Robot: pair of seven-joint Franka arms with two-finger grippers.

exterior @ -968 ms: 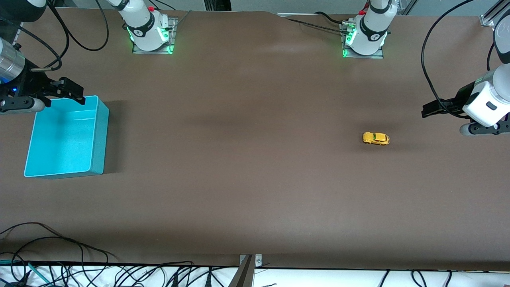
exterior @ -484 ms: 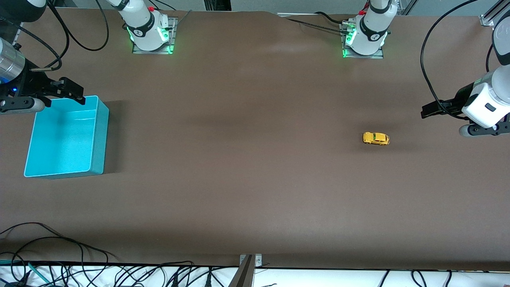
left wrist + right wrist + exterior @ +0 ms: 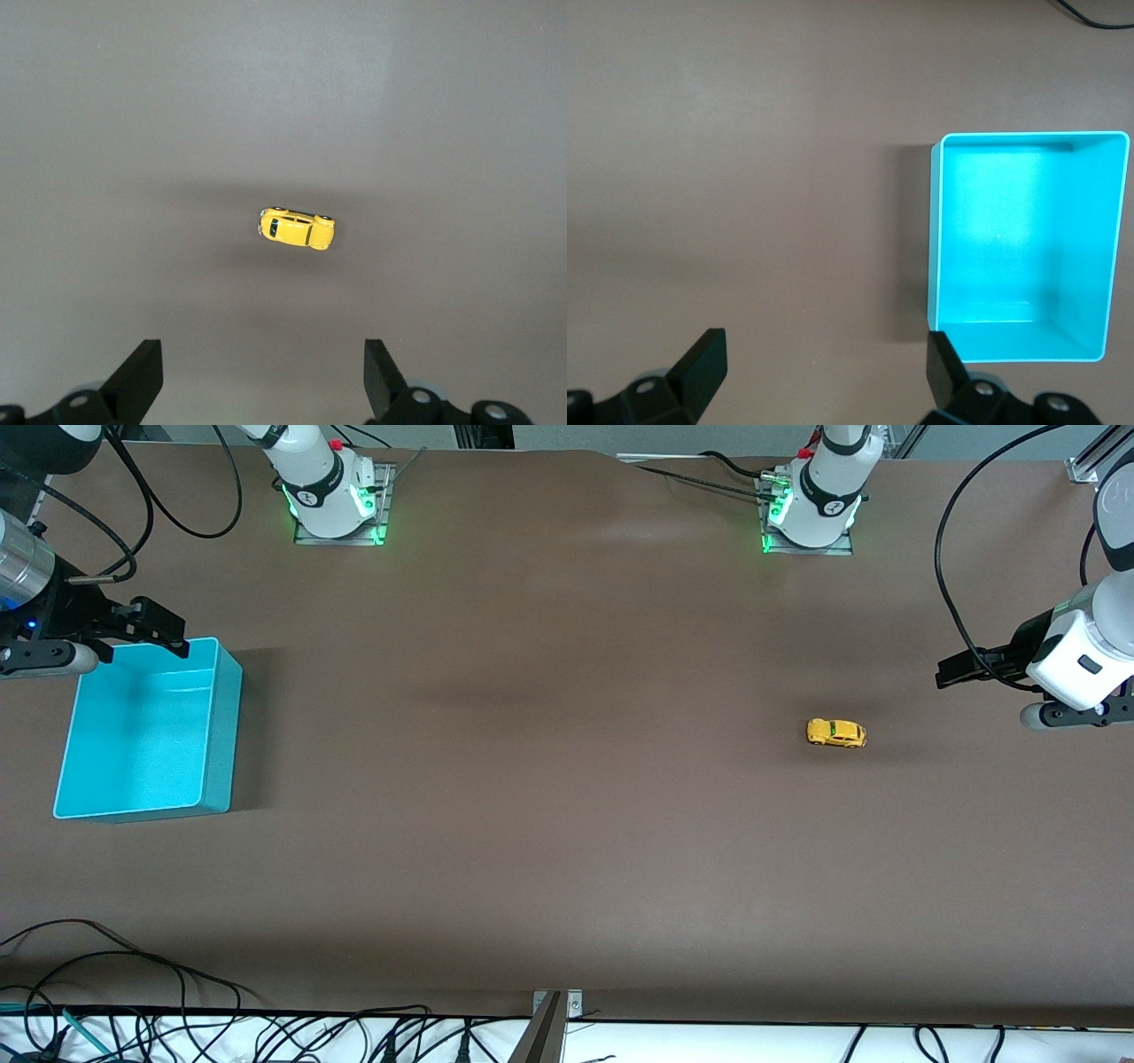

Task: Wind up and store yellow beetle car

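Observation:
The yellow beetle car [image 3: 835, 732] stands on its wheels on the brown table, toward the left arm's end. It also shows in the left wrist view [image 3: 296, 228], ahead of the fingers. My left gripper [image 3: 955, 668] is open and empty above the table beside the car, clear of it; in its wrist view [image 3: 261, 381] the jaws stand wide apart. My right gripper [image 3: 161, 627] is open and empty above the table by one corner of the turquoise bin [image 3: 223, 726]. Its wrist view [image 3: 824, 372] shows the bin [image 3: 934, 239] with nothing in it.
The two arm bases [image 3: 332, 491] [image 3: 811, 505] stand along the table's edge farthest from the front camera. Loose black cables [image 3: 133, 992] lie along the edge nearest that camera. A wide stretch of bare brown table separates the car from the bin.
The left arm's wrist has stayed in place above the table. The car, the bin and the right arm have not moved.

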